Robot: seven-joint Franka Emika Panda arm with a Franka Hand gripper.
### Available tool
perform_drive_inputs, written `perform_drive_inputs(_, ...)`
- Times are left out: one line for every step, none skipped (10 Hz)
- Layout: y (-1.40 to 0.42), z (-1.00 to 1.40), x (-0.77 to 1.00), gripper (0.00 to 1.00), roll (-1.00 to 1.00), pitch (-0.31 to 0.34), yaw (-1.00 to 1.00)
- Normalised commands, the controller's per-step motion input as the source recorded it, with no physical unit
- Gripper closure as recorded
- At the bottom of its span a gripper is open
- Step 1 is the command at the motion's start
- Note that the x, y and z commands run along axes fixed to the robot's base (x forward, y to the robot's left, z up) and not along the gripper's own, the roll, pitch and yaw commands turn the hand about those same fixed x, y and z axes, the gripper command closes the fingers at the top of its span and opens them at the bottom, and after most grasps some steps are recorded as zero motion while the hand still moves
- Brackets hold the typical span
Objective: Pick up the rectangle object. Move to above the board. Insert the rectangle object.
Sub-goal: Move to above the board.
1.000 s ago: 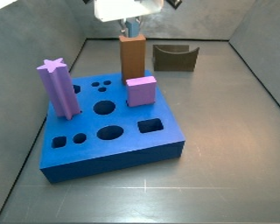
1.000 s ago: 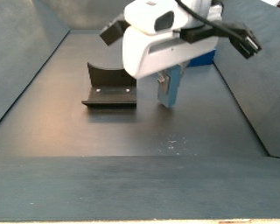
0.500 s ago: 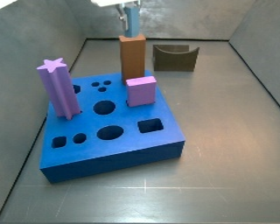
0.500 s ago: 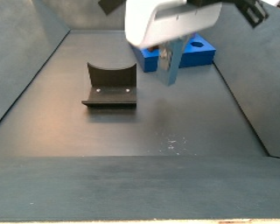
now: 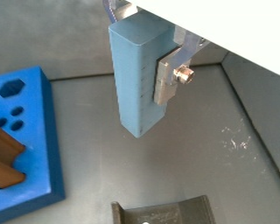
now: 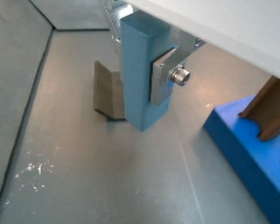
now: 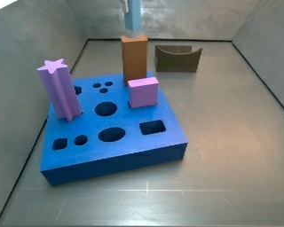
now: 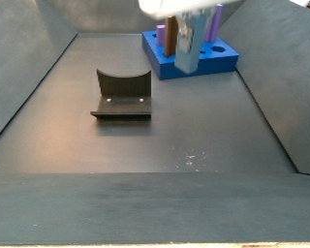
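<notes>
Aloft, gripper (image 5: 149,74) fingers (image 5: 166,80) clamp rectangle object (image 5: 136,83); no writing.

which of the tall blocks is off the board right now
The pale blue bar, held in the claw above the floor. The brown block and purple star post stand in the board.

In both wrist views our tool (image 5: 149,74) hangs well above the floor, its flat silver fingers (image 5: 168,77) clamped on the flanks of the rectangle object (image 5: 137,74), which points straight down from the jaws. A screw head shows on the near finger plate (image 6: 164,76). In a side view the white underside of our tool (image 8: 184,8) reaches in with the rectangle object at the upper edge.
</notes>
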Motion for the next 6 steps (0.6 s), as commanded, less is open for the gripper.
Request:
perform_drive_inputs(-0.15,1.0,-0.03,1.0,0.22,0.128,0.05)
perform_drive_inputs(-0.14,1.0,-0.02,1.0,0.2,0.137,0.05)
perform_drive_inputs(-0.13,1.0,-0.02,1.0,0.2,0.146,0.04)
perform_drive_inputs(-0.12,1.0,-0.02,1.0,0.21,0.163,0.05)
perform_drive_inputs(-0.12,1.0,-0.01,1.0,0.23,0.168,0.05)
perform_drive_inputs(-0.11,1.0,-0.01,1.0,0.2,0.16,0.05)
